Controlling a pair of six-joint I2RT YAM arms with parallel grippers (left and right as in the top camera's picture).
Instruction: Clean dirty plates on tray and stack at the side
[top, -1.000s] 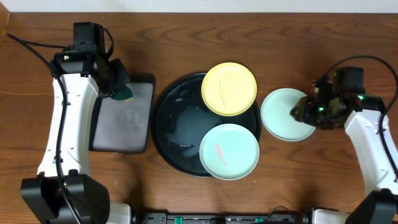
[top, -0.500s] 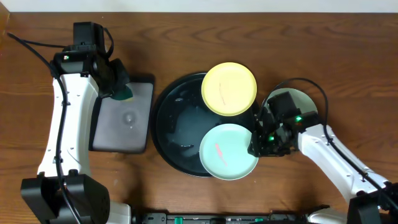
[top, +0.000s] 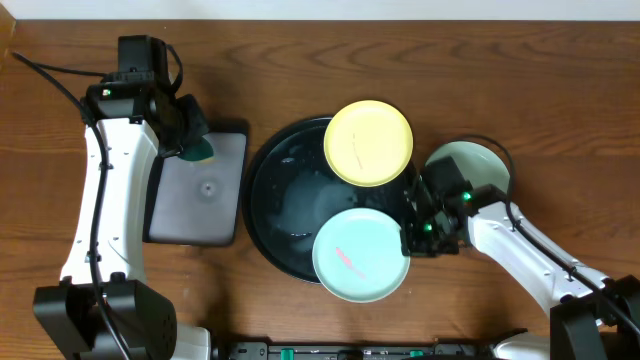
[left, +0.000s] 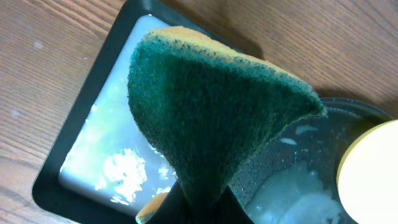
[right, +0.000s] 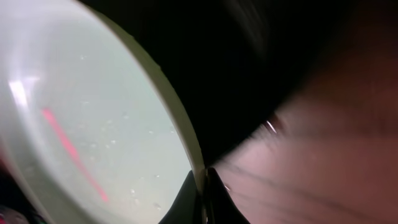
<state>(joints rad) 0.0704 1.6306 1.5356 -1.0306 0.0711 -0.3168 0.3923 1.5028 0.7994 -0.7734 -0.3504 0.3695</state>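
Plates lie in three spots. The streaked mint plate (top: 360, 255), marked with a thin red smear, sits on the near right part of the round black tray (top: 280, 195), and its lower side overhangs the tray's rim toward the near edge of the counter. The yellow plate (top: 368, 142) rests on the tray's far right part and reaches past the rim there. The two plates lie close together, but they do not touch. The second mint plate (top: 488, 160) lies on the bare wood just to the right of the tray, partly hidden by the right arm.

The right gripper (top: 412, 238) is at the right rim of the streaked mint plate. In the wrist view its narrow jaws pinch that rim (right: 200, 177), one finger on each side. The tray's bare floor shows a wet, foamy film.

Toward the left edge of the counter, beside the round tray, lies a rectangular tray (top: 200, 195), grey inside with a black rim, holding shallow soapy water. The left gripper (top: 190, 140) hangs over its far left corner, clamped on a sponge (left: 211, 112) with a green scouring face and a yellow back.
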